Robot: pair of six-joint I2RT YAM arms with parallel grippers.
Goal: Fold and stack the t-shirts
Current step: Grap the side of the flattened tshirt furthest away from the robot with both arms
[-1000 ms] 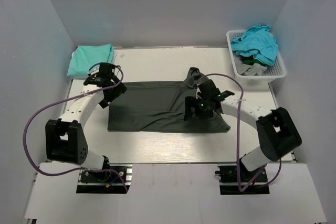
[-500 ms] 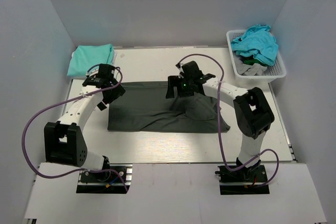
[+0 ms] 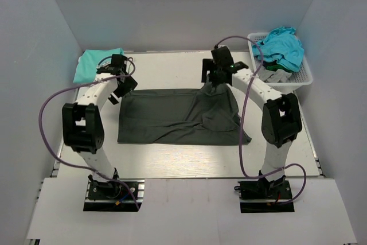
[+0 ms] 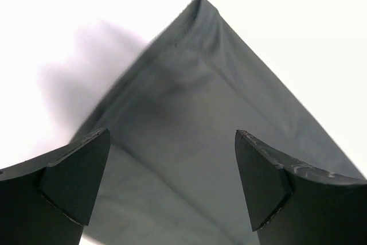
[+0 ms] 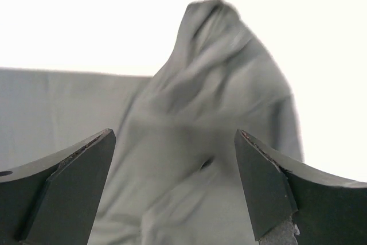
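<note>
The dark t-shirt (image 3: 172, 119) is lying spread out on the table (image 3: 172, 67), off to the left of the white basket (image 3: 304, 76). Its long side is running straight away from the basket.

The left gripper (image 3: 116, 91) is hanging over the back corner of the shirt that is farthest from the basket. The right gripper (image 3: 217, 80) is hanging over the back corner nearest the basket, where the cloth is bunching up into a little hill. So each arm is sitting by its own corner.

In both wrist views the fingers are standing wide apart and gripping nothing. The cloth is poking up in a point just past them. I think the next move is asking both grippers to close on those two corners together.

From above, the arms are covering the fingertips. The rumples near the basket are making the sleeve hard to find. The turquoise t-shirt (image 3: 281, 47) is piling up in the basket, hiding what is under it. The mint-green t-shirt (image 3: 98, 64) is sitting folded, far from the basket.
</note>
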